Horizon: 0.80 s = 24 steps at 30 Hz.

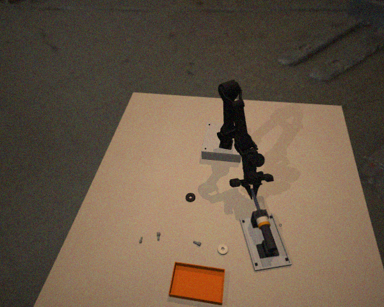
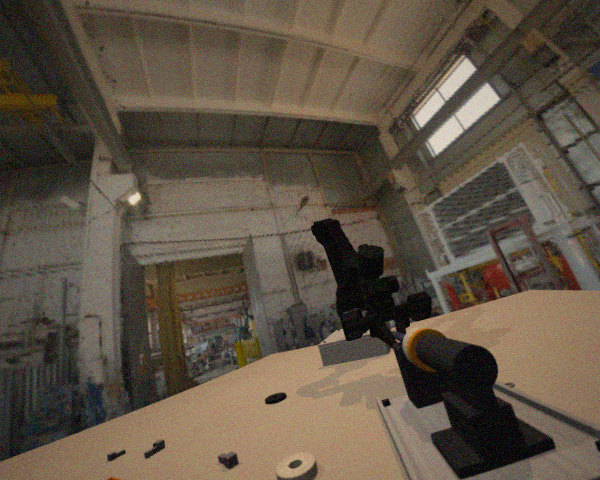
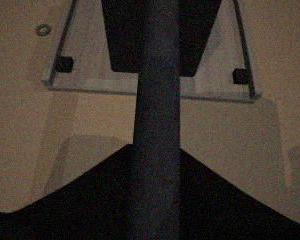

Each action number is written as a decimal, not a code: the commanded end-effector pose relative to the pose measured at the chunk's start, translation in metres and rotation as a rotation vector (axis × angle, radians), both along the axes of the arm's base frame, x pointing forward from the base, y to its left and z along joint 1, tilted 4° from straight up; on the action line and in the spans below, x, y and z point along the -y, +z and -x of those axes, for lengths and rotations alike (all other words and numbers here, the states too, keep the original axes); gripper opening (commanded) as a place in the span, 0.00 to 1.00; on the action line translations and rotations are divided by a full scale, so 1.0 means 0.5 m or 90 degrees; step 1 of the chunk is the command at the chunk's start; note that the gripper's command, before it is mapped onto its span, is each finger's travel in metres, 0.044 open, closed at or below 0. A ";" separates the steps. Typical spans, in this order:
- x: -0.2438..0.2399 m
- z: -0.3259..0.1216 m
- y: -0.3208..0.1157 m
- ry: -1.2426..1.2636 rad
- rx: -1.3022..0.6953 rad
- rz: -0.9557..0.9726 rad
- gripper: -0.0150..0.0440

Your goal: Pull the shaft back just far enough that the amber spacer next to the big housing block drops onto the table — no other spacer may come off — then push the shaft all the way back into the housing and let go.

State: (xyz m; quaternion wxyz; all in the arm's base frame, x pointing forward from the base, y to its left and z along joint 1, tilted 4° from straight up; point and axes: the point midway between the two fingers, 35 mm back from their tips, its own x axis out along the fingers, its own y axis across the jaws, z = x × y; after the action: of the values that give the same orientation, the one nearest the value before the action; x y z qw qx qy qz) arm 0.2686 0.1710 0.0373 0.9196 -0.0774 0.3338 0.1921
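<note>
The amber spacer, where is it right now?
In the top view, the amber spacer is right of centre, up on the shaft line, between the white spacer and the big dark housing.

trays 1 (image 1: 196, 284) | small bolts 3 (image 1: 196, 243) (image 2: 228, 459) | amber spacers 1 (image 1: 264, 224) (image 2: 416, 358)
</note>
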 end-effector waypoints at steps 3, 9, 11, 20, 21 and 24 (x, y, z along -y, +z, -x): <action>0.002 0.001 0.000 -0.003 0.000 0.000 0.25; 0.002 0.003 0.000 -0.003 0.000 0.000 0.25; 0.003 0.003 0.000 -0.003 0.000 0.000 0.25; 0.003 0.005 -0.001 -0.003 0.000 0.000 0.25; 0.004 0.006 -0.001 -0.003 0.000 0.000 0.25; 0.004 0.006 -0.001 -0.003 0.000 0.000 0.25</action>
State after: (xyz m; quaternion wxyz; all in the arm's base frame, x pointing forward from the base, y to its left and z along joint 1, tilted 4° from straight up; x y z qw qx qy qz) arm 0.2658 0.1698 0.0370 0.9196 -0.0773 0.3339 0.1922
